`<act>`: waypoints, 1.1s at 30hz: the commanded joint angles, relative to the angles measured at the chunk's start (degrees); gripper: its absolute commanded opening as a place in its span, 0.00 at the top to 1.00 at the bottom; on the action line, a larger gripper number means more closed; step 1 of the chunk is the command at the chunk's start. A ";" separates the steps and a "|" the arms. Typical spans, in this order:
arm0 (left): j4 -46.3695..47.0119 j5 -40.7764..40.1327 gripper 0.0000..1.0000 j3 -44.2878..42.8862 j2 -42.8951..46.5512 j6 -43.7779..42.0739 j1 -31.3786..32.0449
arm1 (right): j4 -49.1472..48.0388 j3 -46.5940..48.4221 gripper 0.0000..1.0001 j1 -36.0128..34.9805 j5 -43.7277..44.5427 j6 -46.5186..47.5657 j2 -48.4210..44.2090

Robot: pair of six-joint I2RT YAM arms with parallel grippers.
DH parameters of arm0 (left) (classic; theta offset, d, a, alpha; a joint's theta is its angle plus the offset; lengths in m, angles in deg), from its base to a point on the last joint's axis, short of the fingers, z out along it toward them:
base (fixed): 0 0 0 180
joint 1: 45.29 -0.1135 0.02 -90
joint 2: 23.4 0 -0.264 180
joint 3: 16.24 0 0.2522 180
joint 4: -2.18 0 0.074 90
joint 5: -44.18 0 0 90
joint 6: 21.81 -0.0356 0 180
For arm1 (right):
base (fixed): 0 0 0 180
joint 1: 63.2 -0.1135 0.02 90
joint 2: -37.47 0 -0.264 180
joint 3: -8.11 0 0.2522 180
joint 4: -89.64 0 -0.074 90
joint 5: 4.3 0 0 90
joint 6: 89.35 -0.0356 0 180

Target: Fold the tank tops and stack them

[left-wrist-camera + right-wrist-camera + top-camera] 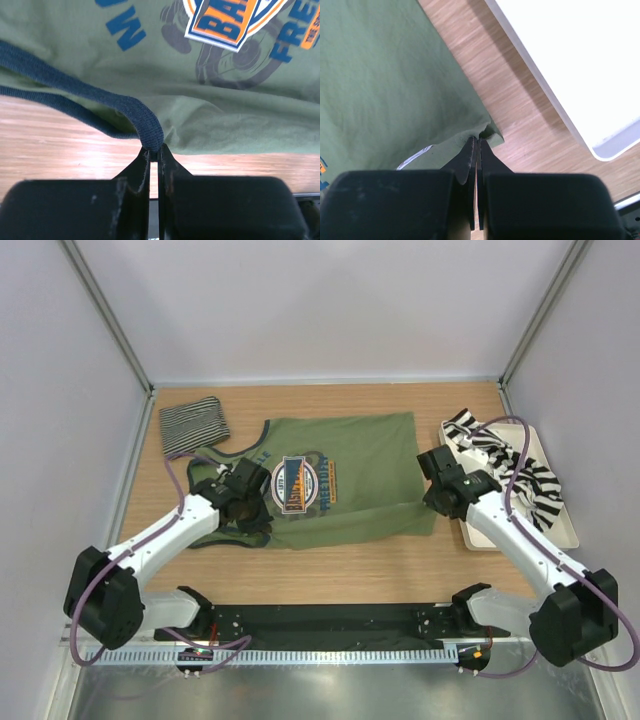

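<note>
Olive tank top (370,460) flat, logo (303,483) up; L gripper (154,151) clamps navy strap (142,120), R gripper (478,141) hem (489,131).

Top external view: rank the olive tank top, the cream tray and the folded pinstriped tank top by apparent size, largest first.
1. Olive tank top, spread flat.
2. Cream tray, partly covered.
3. Pinstriped tank top, folded small.

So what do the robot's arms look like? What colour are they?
The left arm and right arm both have white tube-shaped links with chunky black joints. A thin purple cable loops along each one. The left gripper and right gripper are black, each with two thin, flat, pointed fingers.
</note>
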 commanded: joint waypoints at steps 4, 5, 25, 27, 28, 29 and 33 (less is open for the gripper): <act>2.39 3.57 1.00 -4.70 -3.22 -5.59 -3.70 | -5.46 3.93 0.99 1.89 0.29 4.60 4.50; 2.39 3.57 1.00 -5.32 -3.66 -6.46 -4.14 | -5.72 4.45 0.99 2.15 0.38 4.69 5.03; 2.39 3.57 1.00 -17.53 -16.50 -14.02 -7.39 | -10.47 10.00 0.99 5.75 1.35 8.20 14.44; 2.57 3.57 1.00 -18.24 -16.85 -14.55 -8.10 | -10.91 10.61 0.99 6.02 1.00 8.47 15.05; 2.57 3.57 1.00 -18.42 -17.02 -14.73 -8.53 | -10.91 11.05 0.99 6.19 0.91 8.64 15.75; 2.74 3.57 1.00 -18.60 -17.20 -15.16 -8.71 | -11.00 11.31 0.99 6.19 0.91 8.64 16.11; 2.66 5.14 1.00 -20.00 -18.95 -15.96 -9.77 | -11.26 12.63 0.99 6.37 0.91 8.91 18.04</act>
